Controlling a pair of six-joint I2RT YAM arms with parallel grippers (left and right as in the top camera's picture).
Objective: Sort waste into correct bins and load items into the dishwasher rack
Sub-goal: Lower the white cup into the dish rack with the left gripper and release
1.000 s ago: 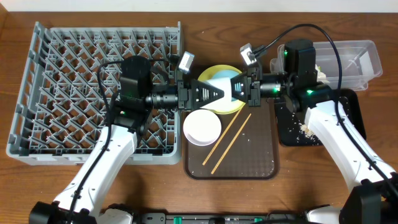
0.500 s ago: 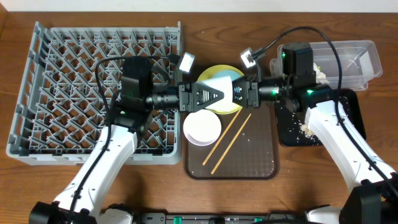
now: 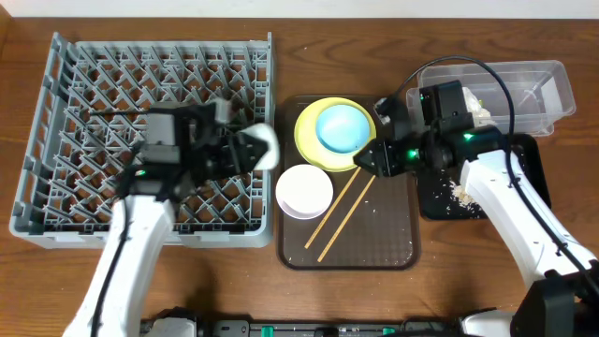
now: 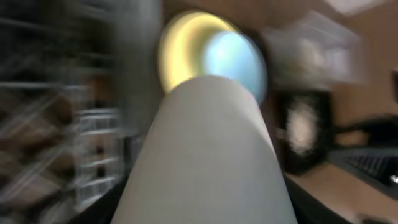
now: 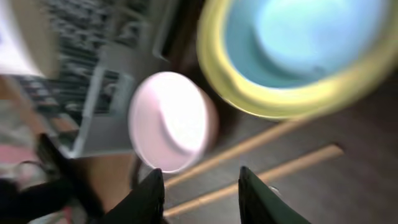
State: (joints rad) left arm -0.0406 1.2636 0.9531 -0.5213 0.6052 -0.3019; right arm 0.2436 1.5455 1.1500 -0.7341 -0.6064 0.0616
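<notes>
While atop yellow plate (image 3: 306,142), light blue bowl (image 3: 343,127).

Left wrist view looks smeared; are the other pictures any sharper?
Left wrist: only the held white cup reads clearly, background streaked. Right wrist: white bowl and yellow plate soft, its own fingers crisper. Overhead: left gripper blurred, the rest sharp.

Overhead cam straight down over table (image 3: 449,300), wrist cams close-up, blurred, all 3 share yellow plate (image 3: 304,140) (image 4: 177,53) (image 5: 280,106)

A brown wood-grain table (image 3: 449,290) under even light, pale strip (image 3: 374,3) beyond.
</notes>
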